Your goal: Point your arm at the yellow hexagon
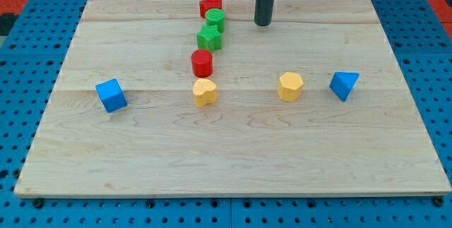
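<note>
Blue pegboard surrounds the pale wooden table (233, 157) you are working on. Your arm ends in a straight dark rod, and my tip (263, 24) rests near the view's top edge, a little right of the middle; there is no hand on this rig, so nothing can be said of it being spread or pressed together.

Below my tip and slightly toward the view's right sits the yellow plastic hexagon block (290, 86), well apart from it. Further right of that, near it, lies the blue plastic triangular block (344, 85).

To the view's left of my tip a ragged column of blocks runs downward: the red plastic star block (210, 6) at the top, the green plastic cylinder block (215, 19) touching it, the green plastic star block (209, 37) just beneath, then the red plastic cylinder block (202, 63), and last the yellow plastic heart-like block (205, 92).

Far to the left and below my tip, alone, sits the blue plastic cube block (111, 94).
</note>
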Controlling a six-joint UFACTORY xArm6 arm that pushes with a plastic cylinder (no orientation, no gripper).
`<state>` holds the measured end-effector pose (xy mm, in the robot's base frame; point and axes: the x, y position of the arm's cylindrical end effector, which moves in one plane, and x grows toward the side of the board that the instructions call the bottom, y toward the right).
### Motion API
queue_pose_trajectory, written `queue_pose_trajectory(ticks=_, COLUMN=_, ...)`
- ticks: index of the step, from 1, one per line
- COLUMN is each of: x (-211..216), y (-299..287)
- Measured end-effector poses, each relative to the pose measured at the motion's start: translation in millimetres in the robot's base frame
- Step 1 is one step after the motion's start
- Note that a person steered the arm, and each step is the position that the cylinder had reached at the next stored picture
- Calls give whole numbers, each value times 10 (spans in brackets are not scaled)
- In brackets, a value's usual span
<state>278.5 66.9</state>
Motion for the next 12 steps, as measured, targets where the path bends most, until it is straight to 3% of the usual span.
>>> queue_pose_trajectory(ticks=1, x=-57, y=1)
queue_pose_trajectory(ticks=3, x=658, y=506)
queue_pose_trajectory(ticks=9, x=447, y=502)
queue_pose_trajectory(ticks=10, x=505, y=551)
queue_pose_trajectory(ticks=12, x=1031, y=549)
